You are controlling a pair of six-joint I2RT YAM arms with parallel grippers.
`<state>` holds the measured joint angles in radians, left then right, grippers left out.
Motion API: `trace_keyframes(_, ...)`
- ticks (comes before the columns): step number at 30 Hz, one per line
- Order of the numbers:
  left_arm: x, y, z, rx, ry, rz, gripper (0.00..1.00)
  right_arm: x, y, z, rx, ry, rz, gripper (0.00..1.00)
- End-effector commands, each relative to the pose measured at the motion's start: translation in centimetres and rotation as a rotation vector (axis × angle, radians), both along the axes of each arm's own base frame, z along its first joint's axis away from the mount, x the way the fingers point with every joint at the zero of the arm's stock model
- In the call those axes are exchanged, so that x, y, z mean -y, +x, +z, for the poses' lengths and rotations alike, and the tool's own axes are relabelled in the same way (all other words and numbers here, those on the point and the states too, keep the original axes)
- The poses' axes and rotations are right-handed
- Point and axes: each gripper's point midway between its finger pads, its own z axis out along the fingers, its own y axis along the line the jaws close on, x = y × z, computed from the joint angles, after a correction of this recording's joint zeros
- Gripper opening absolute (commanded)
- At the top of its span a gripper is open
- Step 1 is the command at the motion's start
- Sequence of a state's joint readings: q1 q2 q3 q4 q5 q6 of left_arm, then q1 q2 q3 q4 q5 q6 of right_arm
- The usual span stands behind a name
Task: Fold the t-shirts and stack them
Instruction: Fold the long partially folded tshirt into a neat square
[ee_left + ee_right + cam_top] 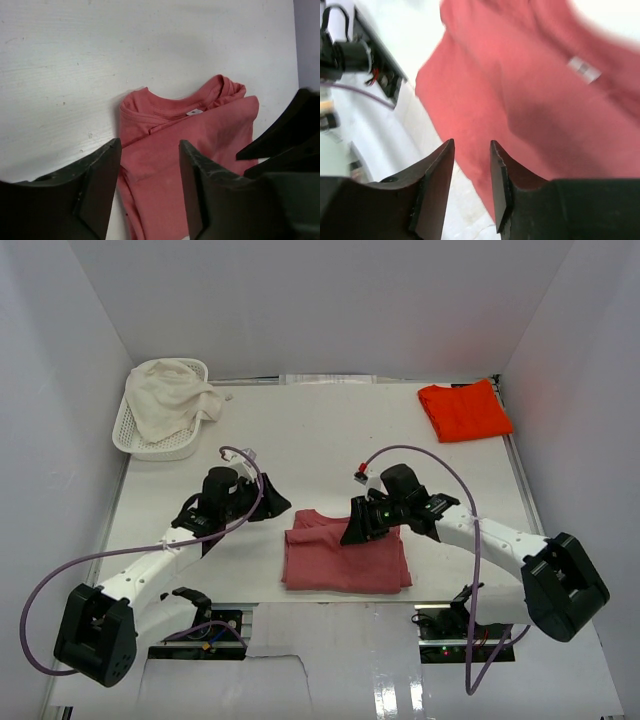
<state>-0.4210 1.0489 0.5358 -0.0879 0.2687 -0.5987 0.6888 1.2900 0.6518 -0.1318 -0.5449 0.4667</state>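
Two robot arms hover over a folded rose-red t-shirt [345, 560] at the near middle of a white table [330, 430].
From above, a folded orange-red t-shirt [465, 410] lies at the far right corner, and a white lattice basket [135, 440] at far left holds a crumpled cream cloth [172, 395]. All the views show the claws: the left gripper [150, 150] and right gripper [472, 145] both have jaws parted, gripping nothing. The right wrist view is blurred.
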Motion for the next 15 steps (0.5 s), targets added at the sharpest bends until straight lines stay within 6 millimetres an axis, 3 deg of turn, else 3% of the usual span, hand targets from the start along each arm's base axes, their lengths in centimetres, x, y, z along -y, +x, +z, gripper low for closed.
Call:
trace_keyframes(1, 0.2, -0.3, 2.6, 0.059, -0.016, -0.033, 0.67, 1.9, 3.2, 2.4, 0.254, -0.135, -0.013, 0.43)
trace_keyframes(2, 0.0, -0.4, 2.6, 0.067, -0.013, -0.026, 0.72, 2.6, 3.8, 2.7, 0.289, -0.174, -0.025, 0.45)
trace_keyframes(7, -0.5, -1.2, 3.0, 0.098, 0.004, -0.038, 0.74, 7.5, 6.2, 2.9, 0.358, -0.371, -0.203, 0.59)
trace_keyframes(15, 0.7, -4.7, -1.8, -0.035, 0.124, -0.099, 0.74, 12.4, 5.8, -0.4, 0.263, -0.663, -0.258, 0.63)
